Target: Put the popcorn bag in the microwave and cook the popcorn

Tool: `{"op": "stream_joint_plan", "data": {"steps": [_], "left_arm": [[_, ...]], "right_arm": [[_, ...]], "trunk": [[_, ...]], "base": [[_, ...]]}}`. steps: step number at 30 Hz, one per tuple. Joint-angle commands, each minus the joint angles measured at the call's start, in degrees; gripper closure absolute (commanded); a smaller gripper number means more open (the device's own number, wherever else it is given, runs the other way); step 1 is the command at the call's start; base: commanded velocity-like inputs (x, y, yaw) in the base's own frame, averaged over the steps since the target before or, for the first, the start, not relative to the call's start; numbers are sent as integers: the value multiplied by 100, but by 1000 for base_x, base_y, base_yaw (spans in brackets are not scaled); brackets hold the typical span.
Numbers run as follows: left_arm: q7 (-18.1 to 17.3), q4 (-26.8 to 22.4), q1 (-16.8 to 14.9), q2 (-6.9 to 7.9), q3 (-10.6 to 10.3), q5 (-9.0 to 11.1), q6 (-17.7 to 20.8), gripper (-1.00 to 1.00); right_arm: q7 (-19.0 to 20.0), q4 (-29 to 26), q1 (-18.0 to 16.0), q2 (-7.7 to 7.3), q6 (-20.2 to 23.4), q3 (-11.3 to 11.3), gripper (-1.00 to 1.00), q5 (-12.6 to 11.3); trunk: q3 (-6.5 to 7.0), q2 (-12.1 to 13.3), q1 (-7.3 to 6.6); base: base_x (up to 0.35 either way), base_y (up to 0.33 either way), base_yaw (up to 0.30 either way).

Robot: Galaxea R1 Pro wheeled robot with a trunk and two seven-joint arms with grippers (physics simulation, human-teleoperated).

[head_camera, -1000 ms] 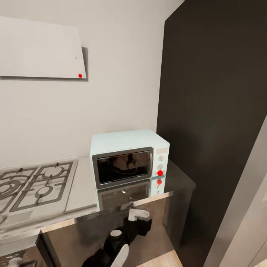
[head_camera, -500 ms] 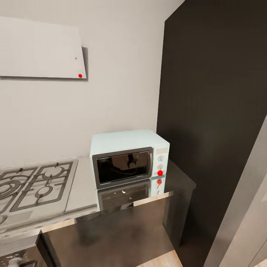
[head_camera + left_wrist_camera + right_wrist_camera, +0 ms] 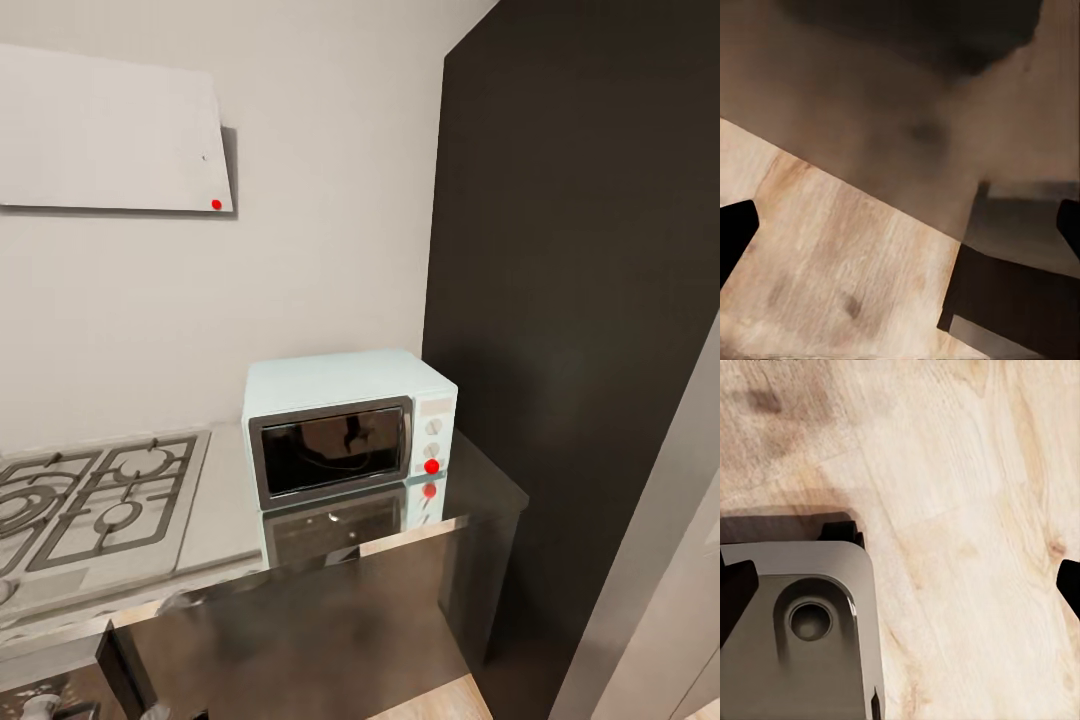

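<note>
mint microwave (image 3: 345, 425) on grey countertop (image 3: 225, 505)

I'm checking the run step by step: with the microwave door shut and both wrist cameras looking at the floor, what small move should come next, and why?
Probably raise one arm toward the pale mint-blue microwave to open its dark glass door. The door looks closed, and both wrist views face the light wooden floor, with the fingertips spread wide at each frame's edges. I can't make out a popcorn bag on the glossy grey countertop.

This is a home kitchen. A small pale mint-blue microwave with a dark glass door (image 3: 350, 425) stands on a glossy grey reflective table (image 3: 225, 500) beside a steel gas hob with grey grates (image 3: 90, 500). Pale wooden plank flooring (image 3: 967, 472) lies below.
</note>
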Motion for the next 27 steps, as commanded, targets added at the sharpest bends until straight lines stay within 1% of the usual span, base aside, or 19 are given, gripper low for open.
{"op": "stream_joint_plan", "data": {"steps": [1,2,3,4,5,6,7,8,9,10,11,12,13,14,16,20,22,25,27], "left_arm": [[25,266,-5,10,-113,-120,-1,-100],[59,601,-3,3,-182,-396,-3,-100],[103,801,22,-8,-247,-916,-1,-100],[974,921,47,-270,-296,-2466,1,-100],[1626,930,66,-499,-298,-2895,-16,-100],[1944,933,112,-598,-300,-3074,-25,-100],[2067,934,157,-638,-301,-3143,-32,-100],[2173,935,227,-672,-300,-3202,-37,-100],[2239,935,298,-693,-296,-3233,-41,-100],[2256,936,348,-698,-295,-3233,-41,-100],[2275,936,474,-704,-294,-3218,-52,-100],[2284,936,532,-711,-294,-3211,-130,-100],[2288,936,555,-716,-293,-3215,-233,-100],[2317,936,587,-726,-298,-3233,-458,-100],[2347,934,603,-731,-298,-3241,-593,-100],[2363,930,609,-716,-288,-3225,-659,-100],[2358,926,610,-702,-283,-3237,-655,-100],[2356,847,610,-716,-295,-3289,-680,-100],[2355,827,610,-724,-277,-3261,-684,-100]], "right_arm": [[17,16,-8,-3,-23,-46,-100,29],[-1,16,-8,-2,-20,-45,-100,34],[-64,16,-8,-2,-13,-46,-100,50],[-207,16,-8,-2,-16,-47,-100,64],[-219,16,-8,-1,-16,-42,-100,76],[-223,16,-8,8,-16,-40,-100,125],[-225,16,-8,15,-16,-33,-100,194],[-226,16,-6,38,-16,8,-100,354],[-231,19,-7,65,-22,48,-100,597],[-233,21,-7,72,-25,58,-100,712],[-231,25,-8,75,-63,68,-100,867],[-229,25,-8,76,-145,72,-100,918],[-229,25,-8,71,-197,73,-100,933],[-231,25,-8,59,-261,75,-100,950],[-231,25,-8,69,-296,75,-100,960],[-229,32,-8,75,-318,76,-100,973],[-228,33,-8,56,-380,76,-100,967],[-228,33,-8,51,-458,76,-100,960],[-228,40,-8,60,-465,76,-100,959]], "trunk": [[-7,-5,0],[-7,-5,0],[-7,-5,0],[-7,-5,0],[-7,-5,0],[-7,-5,0],[-7,-5,0],[-7,-5,0],[-7,-5,0],[-7,-5,0],[-7,-5,0],[-7,-5,0],[-7,-5,0],[-7,-5,0],[-7,-5,0],[-7,-5,0],[-7,-5,0],[-7,-5,0],[-7,-5,0]], "base": [[0,0,14],[0,0,120],[0,0,211],[0,0,268],[0,0,271],[0,0,273],[0,0,273],[0,0,274],[0,0,274],[0,0,274],[0,0,274],[0,0,274],[0,0,274],[0,0,274],[0,0,274],[0,0,274],[0,0,274],[0,0,274],[0,0,274]]}}
